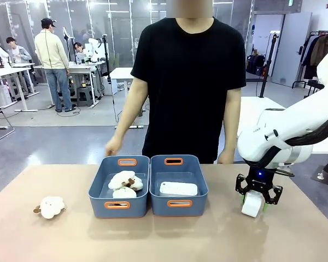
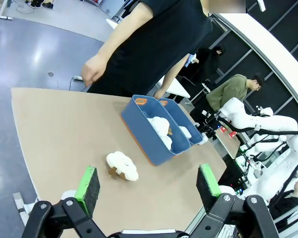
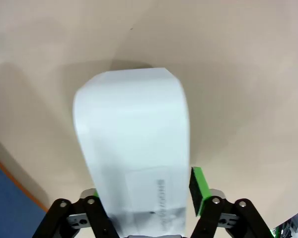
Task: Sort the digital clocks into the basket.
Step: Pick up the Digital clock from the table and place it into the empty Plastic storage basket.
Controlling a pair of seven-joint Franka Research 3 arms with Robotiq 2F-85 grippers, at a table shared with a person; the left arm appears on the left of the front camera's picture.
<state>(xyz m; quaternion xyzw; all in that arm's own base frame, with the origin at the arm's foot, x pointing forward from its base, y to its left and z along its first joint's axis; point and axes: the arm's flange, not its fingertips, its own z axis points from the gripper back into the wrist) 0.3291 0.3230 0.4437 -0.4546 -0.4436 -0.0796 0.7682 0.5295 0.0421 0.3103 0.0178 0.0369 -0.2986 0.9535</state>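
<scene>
Two clocks: one clock (image 1: 178,189) lies in the right-hand basket (image 1: 179,161), mid-frame; our right claw (image 1: 255,204) grips the other clock (image 1: 251,207) on the bench (image 1: 208,240), lower right. Our left claw (image 2: 147,173) gapes open.

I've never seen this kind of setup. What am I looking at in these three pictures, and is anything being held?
Two white robot arms share a table with a person standing opposite. The front picture looks across the table from the robot's side; the other two come from cameras on each wrist. The right gripper is closed on a digital clock beside the baskets. The left gripper hangs open, holding nothing. The right basket holds another clock; the left basket holds plush toys, and one plush toy lies loose.
</scene>
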